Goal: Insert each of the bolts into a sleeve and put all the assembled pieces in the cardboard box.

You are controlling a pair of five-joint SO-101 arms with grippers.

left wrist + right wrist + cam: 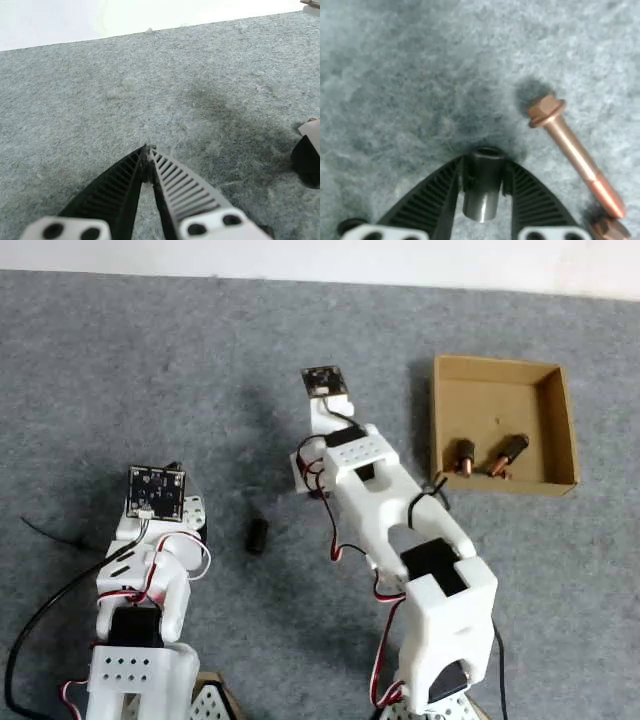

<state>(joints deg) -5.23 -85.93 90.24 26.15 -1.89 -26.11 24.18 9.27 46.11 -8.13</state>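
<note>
Currently, I read the right end effector point(484, 165) as partly closed on a dark cylindrical metal sleeve point(482, 192). The sleeve is gripped on both sides between the two ribbed black fingers, with its open bore facing away from the wrist. I cannot tell whether it touches the grey felt-covered surface point(120, 360). In the high view this arm is extended toward the middle of the far edge.

A copper-coloured hex-head bolt point(570, 150) lies flat on the surface just beside the held sleeve, not touching it. Its head is farther from the wrist than the sleeve's open end. The head of a second copper-coloured bolt point(609, 229) shows next to the first bolt's tip; I cannot tell whether the two touch.

The left end effector point(148, 152) is fully closed, fingertips meeting, with nothing between them. It sits over the surface toward the near left corner.

A loose black sleeve point(257, 536) lies on the surface between the two arms, apart from both.

The shallow brown cardboard box point(490, 405) stands toward the far right corner. One assembled piece point(465, 457) and another assembled piece point(507, 455) lie inside it along its near wall, side by side.
</note>
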